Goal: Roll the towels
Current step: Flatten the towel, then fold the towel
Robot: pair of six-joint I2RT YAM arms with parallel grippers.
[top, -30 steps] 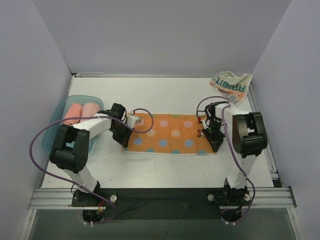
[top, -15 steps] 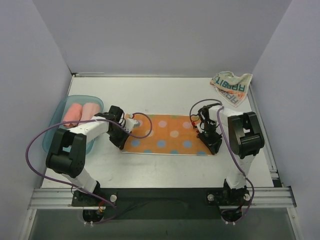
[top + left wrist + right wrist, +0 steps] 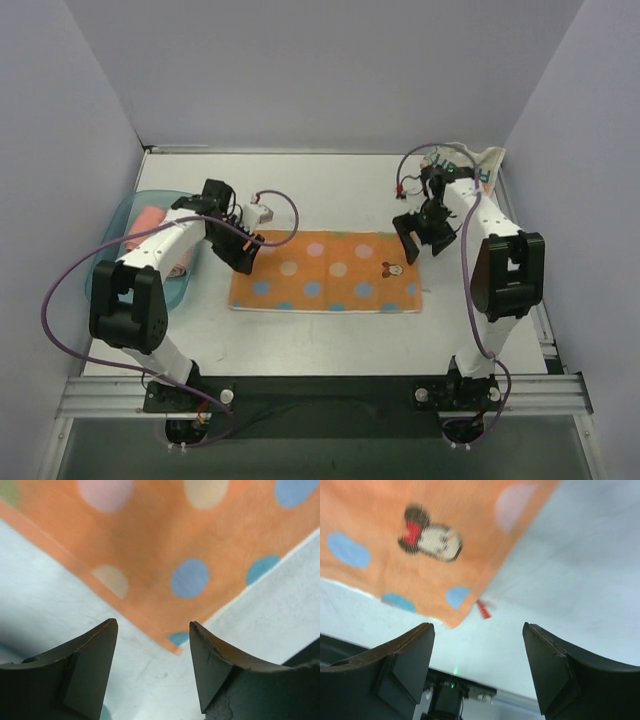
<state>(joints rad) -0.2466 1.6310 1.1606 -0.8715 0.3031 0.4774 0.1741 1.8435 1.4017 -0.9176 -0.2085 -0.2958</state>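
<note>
Your left gripper (image 3: 243,252) has its jaws spread wide with nothing between them. In the left wrist view (image 3: 152,630) one corner of the flat orange cloth towel with pastel dots (image 3: 165,545) shows in the gap, lying on the white tabletop (image 3: 50,610).

Your right gripper (image 3: 414,231) is equally wide apart and empty. Its wrist view (image 3: 479,630) shows another corner of the towel (image 3: 395,540), a small red tag and a cartoon mouse print.

The towel (image 3: 325,272) is spread flat mid-tabletop, its long axis left to right, with the mouse print towards its right end. The left gripper is over its far-left corner and the right gripper over its far-right corner.

A whitish crumpled towel with lettering (image 3: 488,163) sits at the far right corner, partly behind the right arm. A shallow teal plastic tray (image 3: 112,235) at the left holds pink rolled towels (image 3: 148,218).
</note>
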